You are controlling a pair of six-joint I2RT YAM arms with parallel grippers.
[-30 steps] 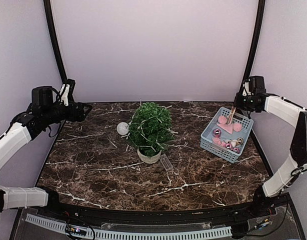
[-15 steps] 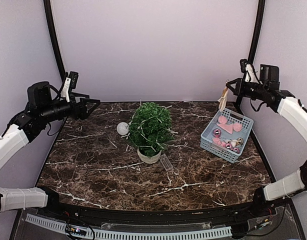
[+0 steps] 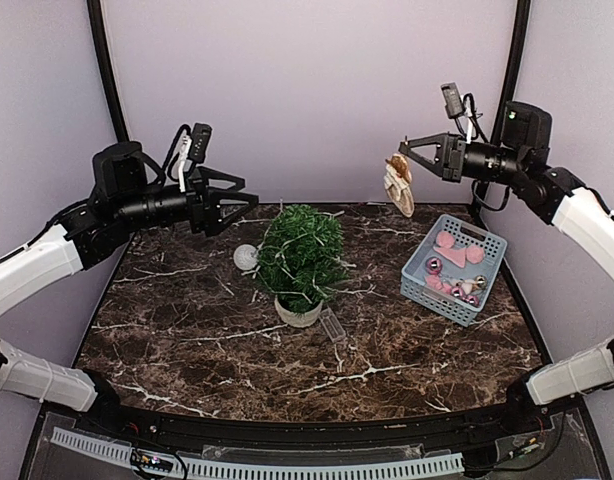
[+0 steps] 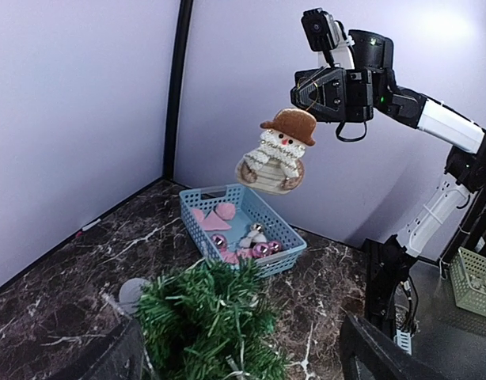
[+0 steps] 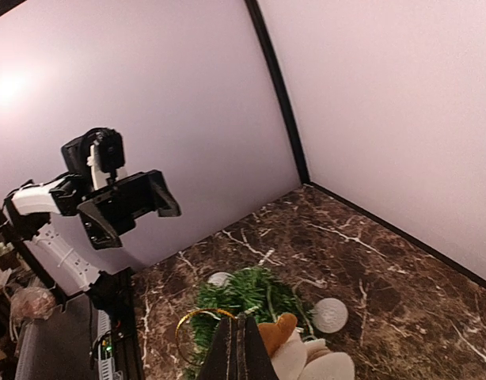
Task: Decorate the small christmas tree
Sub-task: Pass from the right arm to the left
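Note:
The small christmas tree (image 3: 300, 255) stands mid-table in a pale pot (image 3: 298, 313). It also shows in the left wrist view (image 4: 207, 324) and the right wrist view (image 5: 244, 294). My right gripper (image 3: 405, 153) is shut on the gold loop (image 5: 187, 332) of a snowman ornament (image 3: 397, 185) with a brown hat. It holds the ornament in the air to the right of the tree and left of the blue basket (image 3: 487, 275). The ornament also shows in the left wrist view (image 4: 279, 154). My left gripper (image 3: 237, 205) is open and empty, up in the air left of the tree top.
The basket (image 4: 284, 237) holds pink baubles, pink shapes and small bells. A white ball (image 3: 246, 257) lies left of the tree. A small clear plastic piece (image 3: 333, 325) lies in front of the pot. Walls close the table on three sides.
My right gripper has lifted the snowman ornament out of the basket and carried it up and left. My left gripper has swung right toward the tree, open all the while.

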